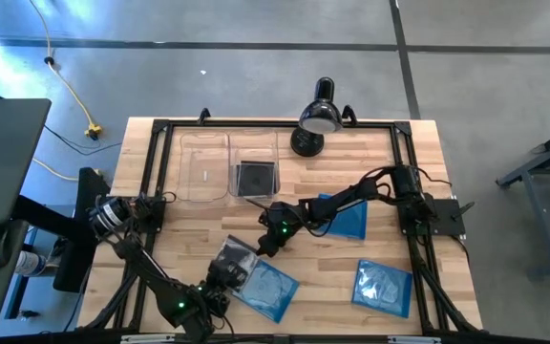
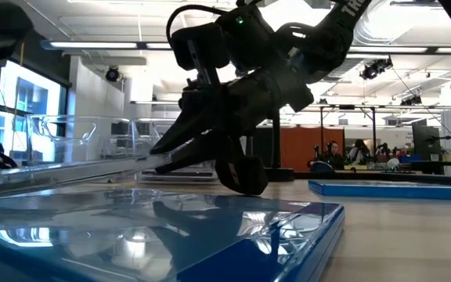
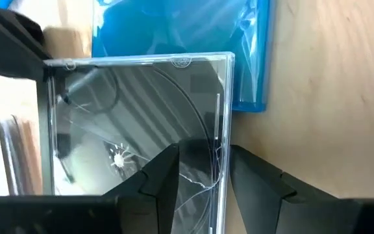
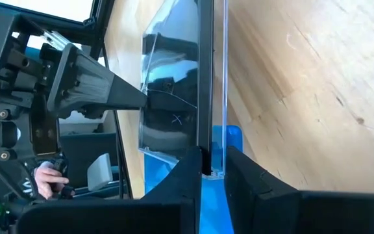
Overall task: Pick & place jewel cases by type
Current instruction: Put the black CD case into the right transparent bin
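Right now I'm watching the right gripper pinching the dark clear-covered jewel case [image 1: 234, 256], lifted off the table. Left gripper [image 3: 203, 170] is part open around one edge, right gripper [image 4: 211, 170] is clamping the opposite edge. Just beside the left gripper a blue jewel case [image 1: 267, 290] is lying flat. Beyond the right gripper, bare wooden table [image 1: 189, 222] is leading toward two clear bins [image 1: 205, 164], one holding a dark case [image 1: 255, 178].
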